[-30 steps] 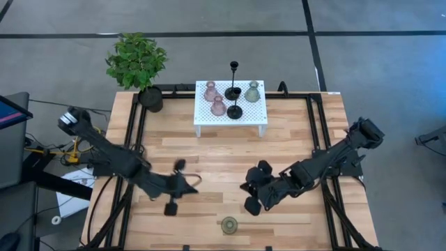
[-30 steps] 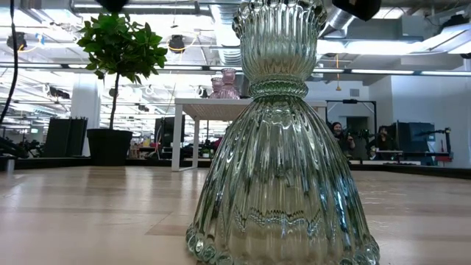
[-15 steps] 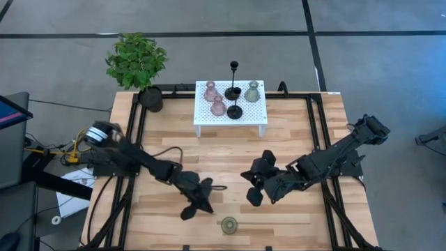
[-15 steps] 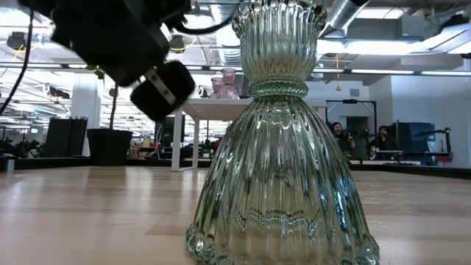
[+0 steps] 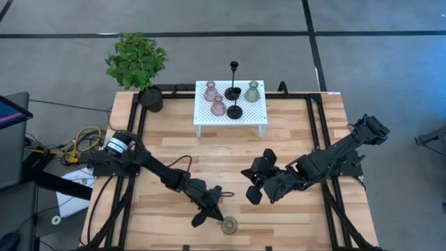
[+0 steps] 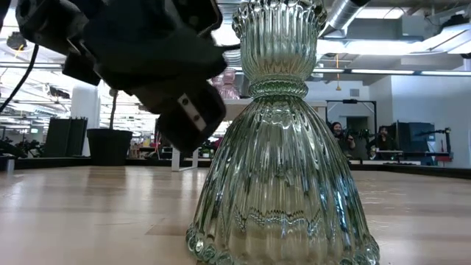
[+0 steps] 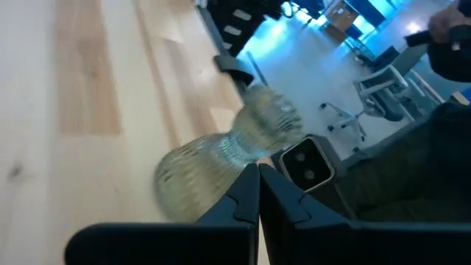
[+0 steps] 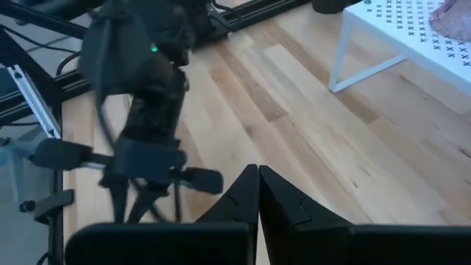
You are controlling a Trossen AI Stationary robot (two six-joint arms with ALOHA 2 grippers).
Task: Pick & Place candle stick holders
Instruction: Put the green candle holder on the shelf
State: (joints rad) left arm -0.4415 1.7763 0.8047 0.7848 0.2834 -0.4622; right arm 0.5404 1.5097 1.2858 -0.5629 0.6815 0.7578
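Note:
An olive-green ribbed glass holder (image 5: 228, 224) stands upright on its wide base near the table's near edge; it fills the low view (image 6: 280, 147). My left gripper (image 5: 217, 213) is shut, low over the table, just to the holder's far left. In its wrist view (image 7: 257, 171) the holder (image 7: 213, 158) lies close ahead. My right gripper (image 5: 247, 180) is shut and empty at mid-table. Two pink holders (image 5: 210, 90), one olive holder (image 5: 252, 91) and two black stemmed holders (image 5: 235, 110) stand on a white stand (image 5: 205, 115) at the far edge.
A potted plant (image 5: 148, 97) stands at the far left corner beside the white stand. Black frame rails (image 5: 136, 132) run along the table's left and right sides. Bare wood (image 5: 230, 150) lies between the stand and the grippers. People sit in the room beyond the table (image 6: 340, 136).
My left gripper has swept from the table's left middle toward the right and the near edge, coming down beside the olive-green holder. My right gripper has gone a little toward the far edge. The holder has stayed where it was.

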